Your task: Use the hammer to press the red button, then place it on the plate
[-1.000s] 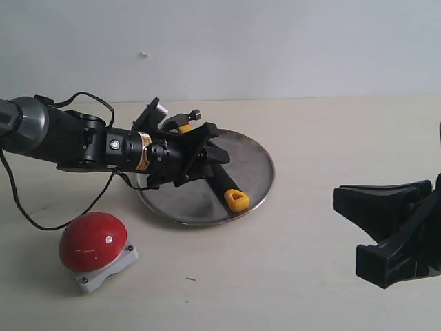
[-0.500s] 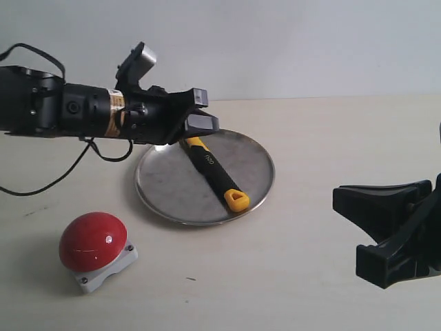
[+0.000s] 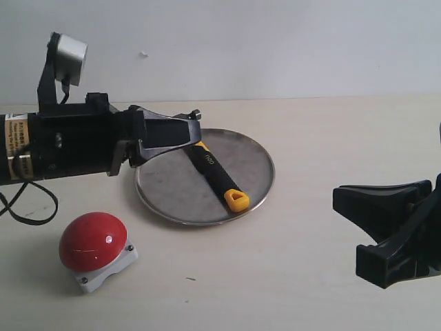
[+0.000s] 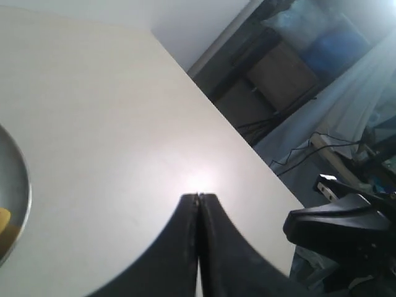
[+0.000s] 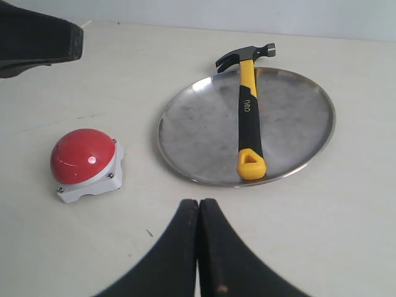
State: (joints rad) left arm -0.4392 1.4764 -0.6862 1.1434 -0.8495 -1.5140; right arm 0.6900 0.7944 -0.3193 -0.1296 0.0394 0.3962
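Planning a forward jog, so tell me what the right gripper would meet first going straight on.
What it would meet first can't be told. Ahead is the near rim of the plate, left of the hammer handle; the shut right gripper points there across bare table. Height is unclear, so it might touch the plate, the table or neither.

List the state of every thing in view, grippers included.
Round stainless-steel plate: flat on the cream table.
Yellow-and-black-handled steel hammer: lying on the plate, head past its rim, ungripped.
Glossy red dome button on a grey base: upright beside the plate, untouched.
Left gripper: shut, empty.
Right gripper: shut, empty.
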